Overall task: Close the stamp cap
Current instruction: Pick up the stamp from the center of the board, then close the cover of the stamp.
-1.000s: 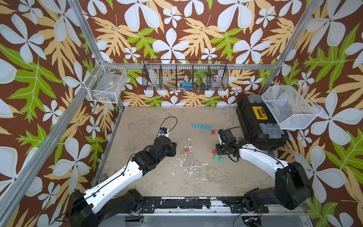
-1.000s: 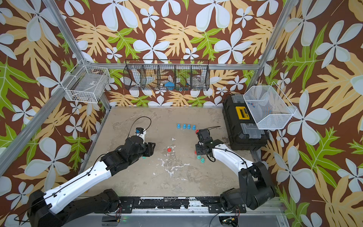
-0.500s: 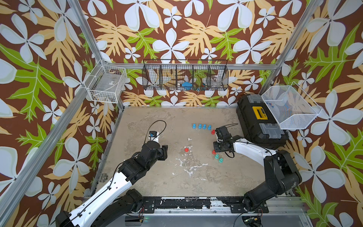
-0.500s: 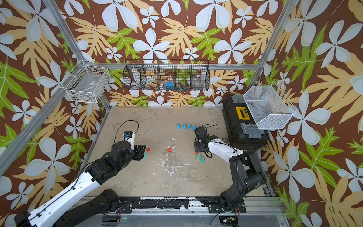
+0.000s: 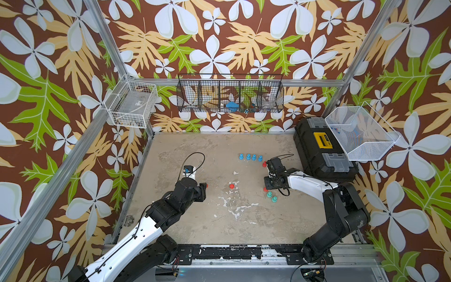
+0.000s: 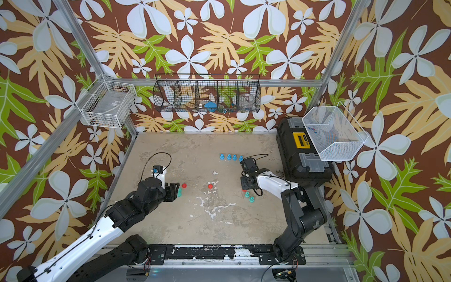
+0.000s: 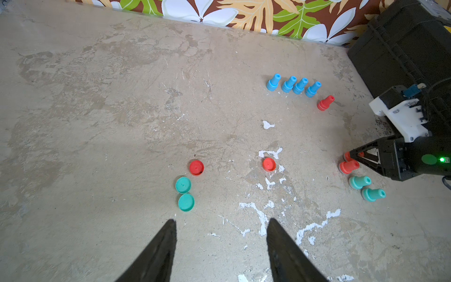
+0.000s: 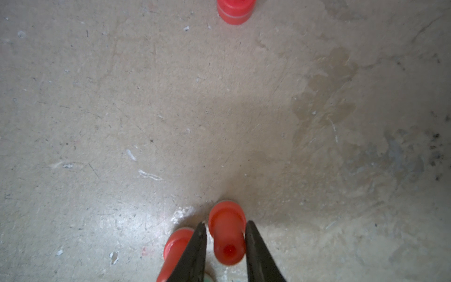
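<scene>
Two arms reach over the table [image 5: 195, 151]. We see the right arm [image 5: 307, 183] stretched low, its right gripper [image 8: 225, 222] straddling the red stamp [image 8: 227, 234]; whether it pinches, we cannot tell. Opposite, the left gripper [image 7: 220, 221] gapes wide. The red stamp stands upright, stem pointing up, near the teal stamps [image 7: 359, 182]; a red cap [image 5: 231, 186] lies mid-table, well apart.

Floral walls [image 5: 219, 36], scuffed beige floor [image 5: 195, 146]
</scene>
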Robot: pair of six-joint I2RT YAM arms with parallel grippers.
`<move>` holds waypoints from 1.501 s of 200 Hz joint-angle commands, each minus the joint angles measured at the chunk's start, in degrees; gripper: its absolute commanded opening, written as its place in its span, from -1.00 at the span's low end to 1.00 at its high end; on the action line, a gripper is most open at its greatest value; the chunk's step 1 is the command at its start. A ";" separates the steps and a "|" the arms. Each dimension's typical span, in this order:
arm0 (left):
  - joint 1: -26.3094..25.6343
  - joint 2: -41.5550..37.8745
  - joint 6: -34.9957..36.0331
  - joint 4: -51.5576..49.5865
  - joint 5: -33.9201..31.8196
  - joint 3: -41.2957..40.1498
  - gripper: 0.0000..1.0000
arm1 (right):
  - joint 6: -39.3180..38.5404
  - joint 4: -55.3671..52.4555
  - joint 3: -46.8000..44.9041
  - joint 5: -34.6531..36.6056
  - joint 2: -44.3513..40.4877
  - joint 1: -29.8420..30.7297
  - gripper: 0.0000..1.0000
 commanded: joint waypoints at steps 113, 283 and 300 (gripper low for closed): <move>0.28 -6.19 2.02 3.05 0.78 -3.62 0.22 | 0.04 -6.73 11.98 1.83 -4.51 8.02 -0.78; 0.28 -7.08 2.38 3.23 0.20 -3.96 0.22 | 4.11 -5.05 24.66 -0.33 14.36 25.61 -0.78; 0.28 -7.09 2.25 3.23 0.08 -3.97 0.22 | 4.17 -5.05 25.09 -0.33 15.19 25.72 -0.78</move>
